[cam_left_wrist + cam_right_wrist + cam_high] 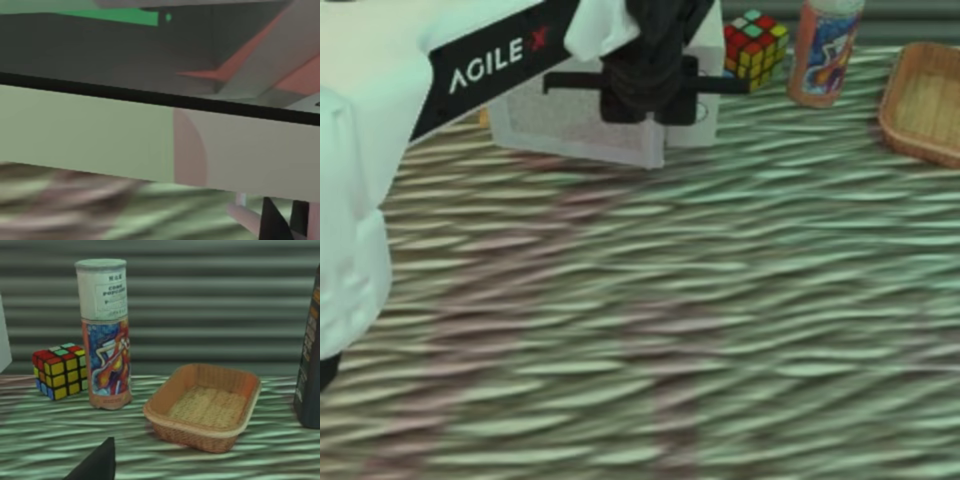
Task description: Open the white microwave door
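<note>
At the upper left of the top view, the white microwave [620, 120] is seen standing on the counter [670, 330], largely covered by the left arm, whose white link crosses the frame from the left edge. The left hand [645, 95] is positioned directly over the microwave's front, at the right-hand end of the door [575, 125], beside the narrow side panel. The dark body of the hand overlaps the upper edge of the door; contact is apparent there, but whether the fingers are clenched on the door or released cannot be told, as they are hidden under the wrist. The door's speckled grey window is visible below and to the left of the hand. The door's lower edge appears angled slightly away from the microwave body, though the extent of opening cannot be judged.

In the left wrist view, a pale panel of the white microwave [150, 145] fills the middle of the frame, with a dark band above it.

To the right of the microwave in the top view, a puzzle cube [755, 48] is noted, then a tall printed canister [825, 50], then a woven basket [925, 100] at the upper right edge. All three stand apart from one another.

The right arm is not seen in the top view; only a dark tip of the right hand [97, 465] shows in its wrist view.
</note>
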Robot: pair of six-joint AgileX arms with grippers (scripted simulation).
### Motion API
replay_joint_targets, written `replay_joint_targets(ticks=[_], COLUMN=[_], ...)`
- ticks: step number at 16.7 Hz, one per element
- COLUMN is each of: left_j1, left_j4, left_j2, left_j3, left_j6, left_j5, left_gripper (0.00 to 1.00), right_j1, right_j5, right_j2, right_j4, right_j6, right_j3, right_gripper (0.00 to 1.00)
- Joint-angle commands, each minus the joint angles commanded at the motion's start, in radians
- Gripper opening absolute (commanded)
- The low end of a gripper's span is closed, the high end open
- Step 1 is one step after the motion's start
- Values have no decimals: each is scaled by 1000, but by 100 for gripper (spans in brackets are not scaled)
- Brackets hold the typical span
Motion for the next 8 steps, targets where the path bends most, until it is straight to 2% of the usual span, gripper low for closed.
replay_joint_targets(ticks=[8], left_j1=[-6], left_j4=[10], left_j2=[-6], left_j3=[-18], left_j6=[7], left_j5=[9], left_gripper=[0], right_j1=[0], right_j5=[0], right_j2=[0], right_j4=[0], right_j6=[0], right_j3=[0], right_gripper=[100])
